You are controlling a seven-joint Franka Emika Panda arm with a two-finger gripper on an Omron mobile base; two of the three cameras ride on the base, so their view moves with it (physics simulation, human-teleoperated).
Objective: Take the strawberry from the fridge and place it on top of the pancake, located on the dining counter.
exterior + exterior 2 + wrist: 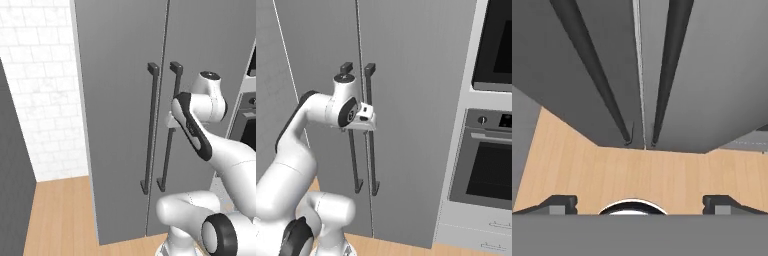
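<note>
So from the left base view I'm parked right in front of the fridge (pixel 125 115), both doors shut, which makes sense since the strawberry has to be inside somewhere and I can't see it yet. My arm is folded up with the elbow high and the wrist tucked close against the right handle (pixel 167 130). From the right base view it's the same deal, hand sitting just beside the two black bars, with the wall oven (pixel 488 160) off to the side. In the hand view I'm looking down along both handles toward the wood floor (pixel 637 175), and my pincer (pixel 639 205) is spread wide with nothing in it, fingertips well apart.
</note>
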